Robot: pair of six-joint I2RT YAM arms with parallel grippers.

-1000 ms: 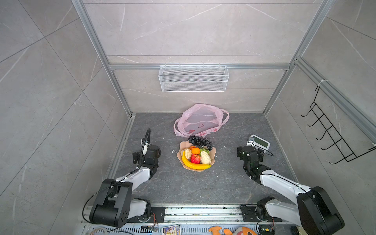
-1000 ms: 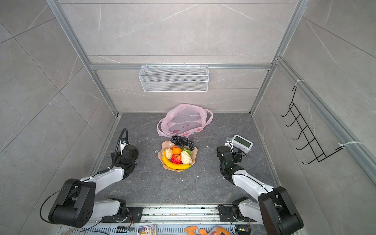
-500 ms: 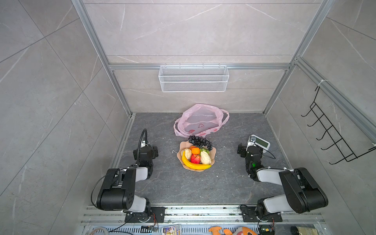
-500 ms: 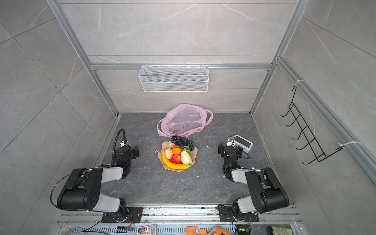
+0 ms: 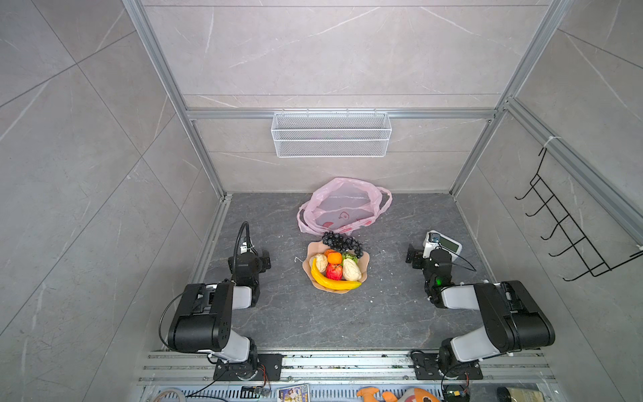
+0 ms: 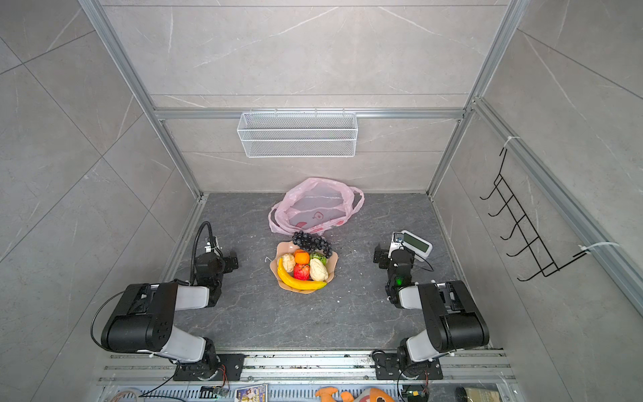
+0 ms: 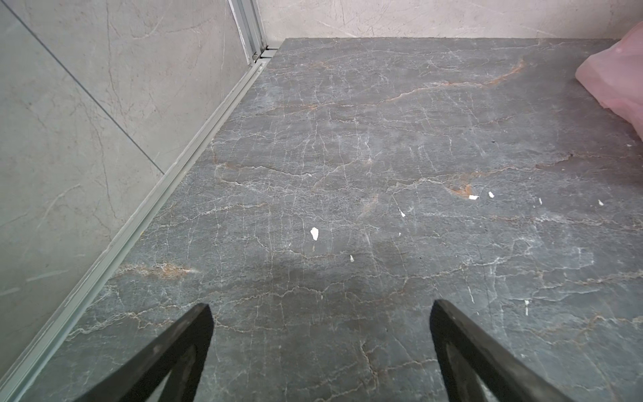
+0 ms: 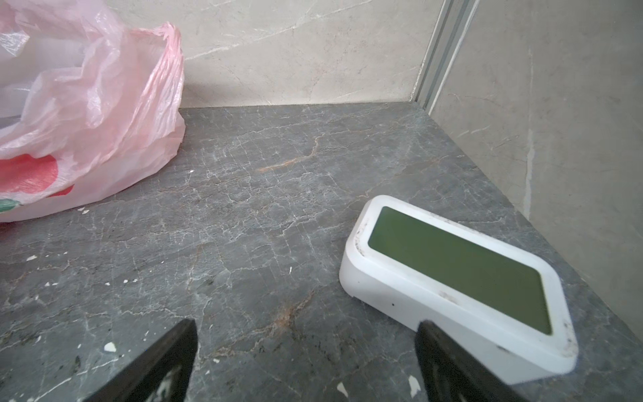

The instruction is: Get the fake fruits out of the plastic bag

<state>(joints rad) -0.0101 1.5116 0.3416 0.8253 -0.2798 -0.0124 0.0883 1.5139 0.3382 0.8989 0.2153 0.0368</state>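
Observation:
The fake fruits (image 5: 334,267) (image 6: 302,266) lie heaped on a peach dish (image 5: 363,275) mid-floor: banana (image 5: 334,283), red apple, tangerine, green piece, two cream pieces, with the grapes (image 5: 342,241) hanging over the far rim. Behind the dish sits the pale-pink plastic bag (image 5: 342,205) (image 6: 315,205), crumpled; no fruit shows inside it. An edge of it appears in the left wrist view (image 7: 619,80) and its side in the right wrist view (image 8: 76,115). My left gripper (image 5: 251,258) (image 7: 320,309) is open over bare floor left of the dish. My right gripper (image 5: 429,255) (image 8: 306,323) is open, empty, right of the dish.
A white device with a green screen (image 5: 447,243) (image 8: 459,271) lies by my right gripper's outer finger. A wire basket (image 5: 330,134) hangs on the back wall and a black hook rack (image 5: 570,229) on the right wall. An orange plush (image 5: 393,395) lies beyond the front rail.
Both arms have moved, their elbows drawing inward beside the bases. The grippers stayed almost in place and open. Fruits, dish and bag have not moved.

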